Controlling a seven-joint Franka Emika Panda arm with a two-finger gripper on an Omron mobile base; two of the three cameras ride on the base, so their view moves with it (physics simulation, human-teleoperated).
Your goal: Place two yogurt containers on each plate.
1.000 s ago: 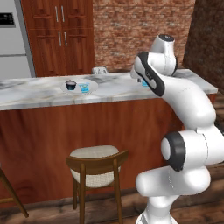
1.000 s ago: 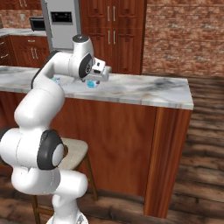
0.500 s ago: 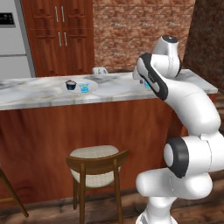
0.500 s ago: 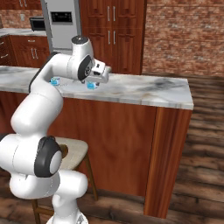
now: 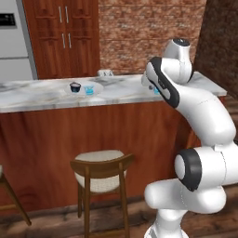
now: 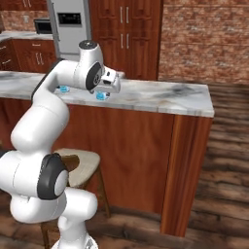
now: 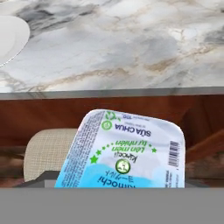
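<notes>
A yogurt container (image 7: 124,151) is being gripped by the fingers low in the hand view, off the tabletop (image 7: 131,48) edge. It could be dropped toward the stool (image 7: 46,151) if the grip slips before the pale plate (image 7: 11,37), upper left.

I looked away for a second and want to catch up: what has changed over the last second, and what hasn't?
The arm's upper links have shifted slightly, carrying the gripper a little way above the marble counter. It keeps its hold on the yogurt container. Nothing was let go. The black cup and the other yogurt container stayed where they were, as did the stool.
</notes>
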